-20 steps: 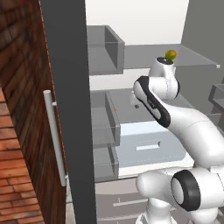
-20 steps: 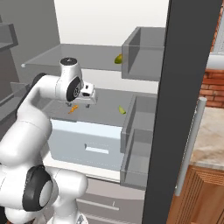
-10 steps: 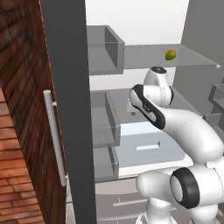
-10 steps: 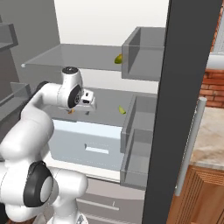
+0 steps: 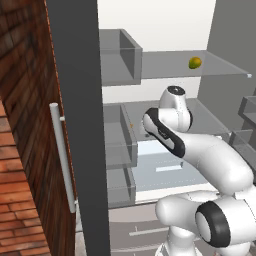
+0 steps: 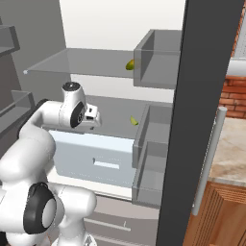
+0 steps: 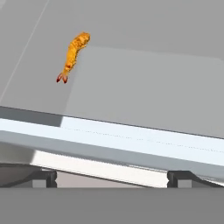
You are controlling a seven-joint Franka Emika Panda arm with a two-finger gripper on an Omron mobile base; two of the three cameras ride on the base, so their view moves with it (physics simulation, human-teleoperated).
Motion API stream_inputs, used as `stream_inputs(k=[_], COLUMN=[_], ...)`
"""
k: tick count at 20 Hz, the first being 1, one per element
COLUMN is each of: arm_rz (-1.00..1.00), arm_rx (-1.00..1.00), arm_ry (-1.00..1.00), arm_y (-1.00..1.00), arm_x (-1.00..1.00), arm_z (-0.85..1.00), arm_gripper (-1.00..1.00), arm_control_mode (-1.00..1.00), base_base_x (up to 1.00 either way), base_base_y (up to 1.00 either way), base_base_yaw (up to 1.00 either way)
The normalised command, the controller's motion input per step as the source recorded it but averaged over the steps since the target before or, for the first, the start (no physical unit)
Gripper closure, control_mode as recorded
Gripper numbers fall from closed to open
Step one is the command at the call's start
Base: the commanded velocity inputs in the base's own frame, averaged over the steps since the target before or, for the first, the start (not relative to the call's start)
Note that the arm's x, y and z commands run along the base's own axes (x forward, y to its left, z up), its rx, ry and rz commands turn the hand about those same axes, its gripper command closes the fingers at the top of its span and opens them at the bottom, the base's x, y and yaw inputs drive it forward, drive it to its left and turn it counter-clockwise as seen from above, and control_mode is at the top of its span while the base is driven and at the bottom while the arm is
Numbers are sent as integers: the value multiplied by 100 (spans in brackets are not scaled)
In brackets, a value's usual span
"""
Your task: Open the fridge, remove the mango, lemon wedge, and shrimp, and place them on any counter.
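Claw (image 7: 112, 177) wide open and empty, facing the fridge (image 5: 75, 125) middle shelf; the shrimp (image 7: 72, 55) lies there well ahead and off to one side. Mango (image 5: 195, 62) sits on the top shelf, lemon wedge (image 6: 134, 121) on the middle one. Risk: shrimp is tiny and flat, so a misaligned approach likely shoves it deeper or closes on nothing.

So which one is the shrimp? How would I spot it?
Look inside the open fridge, at the grey middle shelf under the one holding the mango. The shrimp lies there: tiny, long, bright orange with a red tail, unlike the yellow-green lemon wedge.
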Motion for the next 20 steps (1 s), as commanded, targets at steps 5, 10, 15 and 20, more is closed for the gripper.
stream_inputs(k=[5, 10, 15, 20], arm_rz=[0, 0, 0, 0], arm_rx=[0, 0, 1, 6], arm_ry=[0, 1, 1, 3], arm_y=[14, 18, 17, 8], arm_x=[8, 20, 19, 23], arm_z=[0, -2, -8, 0], arm_gripper=[-100, -100, -100, -100], arm_control_mode=[-100, -100, -100, -100], base_base_x=[0, 0, 0, 0], base_base_y=[0, 0, 0, 0], base_base_yaw=[0, 0, 0, 0])
